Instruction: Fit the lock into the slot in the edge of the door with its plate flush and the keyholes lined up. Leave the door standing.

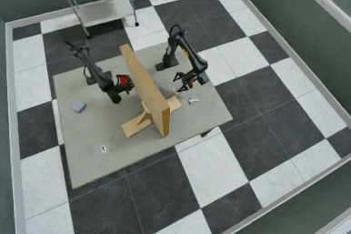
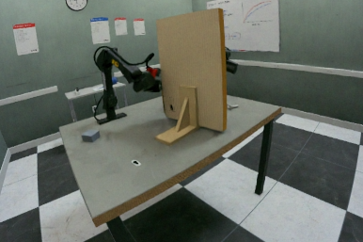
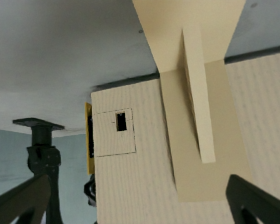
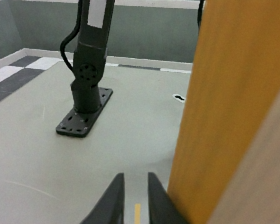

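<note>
1. My judgement is that the lock (image 3: 90, 166) (image 4: 137, 215) is already partly in the slot: its yellow plate shows at the edge of the door (image 1: 146, 89) (image 2: 193, 58) (image 3: 128, 182) (image 4: 216, 100), seemingly a little proud. I can't see its depth exactly.
2. My right end effector (image 1: 131, 86) (image 2: 158, 82) (image 3: 88, 188) (image 4: 136, 181) is nearly closed, its tips slightly parted, gripping nothing. The yellow strip shows in line with that gap, but I don't read it as clamped.
3. My left end effector (image 1: 176, 85) (image 3: 138, 182) is wide open and empty, facing the door.
4. I expect the lock to be stiff, fairly dense and slick-faced. If it needs regripping, I'd take the plate by its long edges; otherwise I'd push its middle squarely with closed tips, because pressure at one end could cock the body and jam it.
5. The door looks rigid but tall on its wooden stand (image 1: 132, 127) (image 2: 169, 135) (image 3: 198, 90); a hard shove might slide or tip it. I'd keep force low and along the slot.
6. The slot is the only container that matters here. From my left wrist view a dark keyhole (image 2: 171, 107) (image 3: 121, 121) shows in the door's face, but I can't tell whether the lock's own hole lines up behind it.
</note>
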